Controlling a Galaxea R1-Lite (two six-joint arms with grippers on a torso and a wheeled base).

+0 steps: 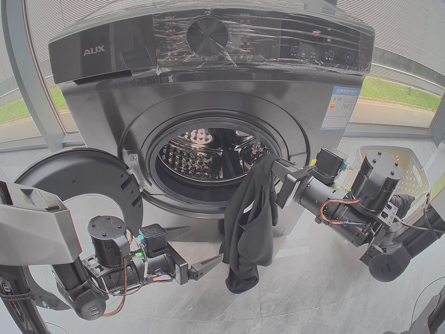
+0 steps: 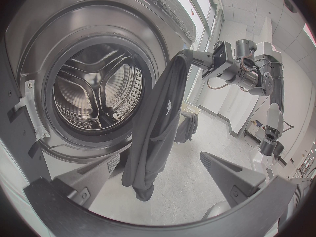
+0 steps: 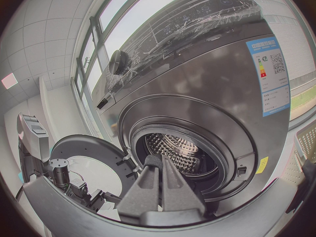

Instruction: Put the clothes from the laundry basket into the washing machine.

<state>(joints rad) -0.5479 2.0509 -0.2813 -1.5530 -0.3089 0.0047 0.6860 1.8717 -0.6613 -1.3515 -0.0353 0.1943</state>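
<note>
Now the right gripper (image 1: 278,165) is clamped on a black garment (image 1: 250,219) that hangs just before the washer's (image 1: 208,98) open mouth. The left gripper (image 1: 204,243) sits low in front of the washer, fingers apart. The door (image 1: 79,182) stands open at the washer's left. The basket (image 1: 415,177), at its right, holds dark cloth (image 2: 187,125).

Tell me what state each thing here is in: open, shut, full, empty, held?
Round dark washing-machine door, swung fully open.
Shiny steel drum, empty as far as visible.
Black fabric garment, hanging before the opening, not inside.
Right claw, shut on the garment.
Left claw, open, holding nothing.
Pale perforated plastic laundry basket, dark cloth draped over its edge.
</note>
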